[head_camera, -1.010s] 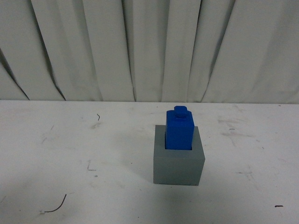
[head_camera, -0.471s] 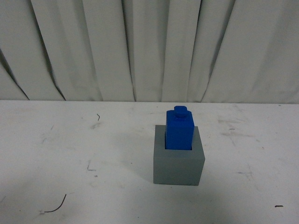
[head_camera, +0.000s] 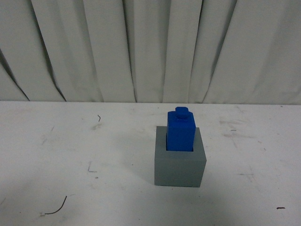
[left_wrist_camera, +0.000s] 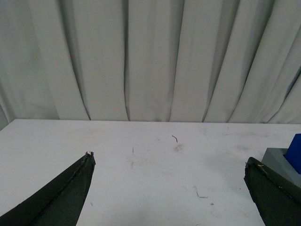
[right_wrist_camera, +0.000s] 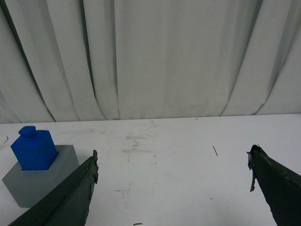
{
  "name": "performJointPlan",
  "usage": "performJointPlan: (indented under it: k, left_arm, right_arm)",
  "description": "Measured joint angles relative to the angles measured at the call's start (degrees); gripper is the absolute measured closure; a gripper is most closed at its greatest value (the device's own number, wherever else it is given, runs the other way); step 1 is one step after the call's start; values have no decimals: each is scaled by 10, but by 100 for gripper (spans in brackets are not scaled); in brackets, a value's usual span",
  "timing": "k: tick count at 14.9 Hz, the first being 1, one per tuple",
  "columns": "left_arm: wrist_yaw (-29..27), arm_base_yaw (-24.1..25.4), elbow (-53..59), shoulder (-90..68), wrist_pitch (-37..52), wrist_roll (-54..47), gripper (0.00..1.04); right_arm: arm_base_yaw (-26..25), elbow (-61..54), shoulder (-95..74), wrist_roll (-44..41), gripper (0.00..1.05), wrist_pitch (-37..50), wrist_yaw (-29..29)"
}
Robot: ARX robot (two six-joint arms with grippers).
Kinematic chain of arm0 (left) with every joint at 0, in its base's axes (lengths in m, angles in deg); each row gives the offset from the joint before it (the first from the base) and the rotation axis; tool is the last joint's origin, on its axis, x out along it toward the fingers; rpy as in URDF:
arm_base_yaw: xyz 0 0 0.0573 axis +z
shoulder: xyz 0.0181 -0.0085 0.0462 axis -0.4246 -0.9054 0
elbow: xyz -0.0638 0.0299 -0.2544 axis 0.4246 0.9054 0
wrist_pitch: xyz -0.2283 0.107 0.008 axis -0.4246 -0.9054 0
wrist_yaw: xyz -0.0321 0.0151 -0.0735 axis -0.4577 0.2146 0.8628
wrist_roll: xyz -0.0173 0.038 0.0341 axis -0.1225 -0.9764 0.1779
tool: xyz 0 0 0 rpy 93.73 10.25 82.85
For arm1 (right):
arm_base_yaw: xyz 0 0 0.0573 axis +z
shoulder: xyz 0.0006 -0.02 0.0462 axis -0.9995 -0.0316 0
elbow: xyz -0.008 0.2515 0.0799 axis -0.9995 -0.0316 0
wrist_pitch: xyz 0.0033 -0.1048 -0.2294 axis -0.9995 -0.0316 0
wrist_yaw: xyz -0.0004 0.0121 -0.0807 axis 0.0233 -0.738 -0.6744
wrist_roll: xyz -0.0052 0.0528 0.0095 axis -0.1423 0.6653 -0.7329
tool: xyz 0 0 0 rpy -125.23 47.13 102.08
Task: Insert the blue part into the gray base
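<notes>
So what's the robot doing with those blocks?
Right now nothing is holding anything. The blue block stands upright in the hole in the top of the gray cube on the white table, with most of it sticking out. Both of the robot's grippers, the left and the right, are open and empty, away from the blocks.

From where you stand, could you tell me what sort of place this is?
Probably a lab test bench: a scuffed white table, a pleated white curtain as backdrop, and only the blue part seated in the gray base.
</notes>
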Motion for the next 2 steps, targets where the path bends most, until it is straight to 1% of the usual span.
performJointPlan:
  k: [2]
  left_arm:
    - [0,0,0,0,0,0,7]
  right_arm:
    - [0,0,0,0,6,0,0]
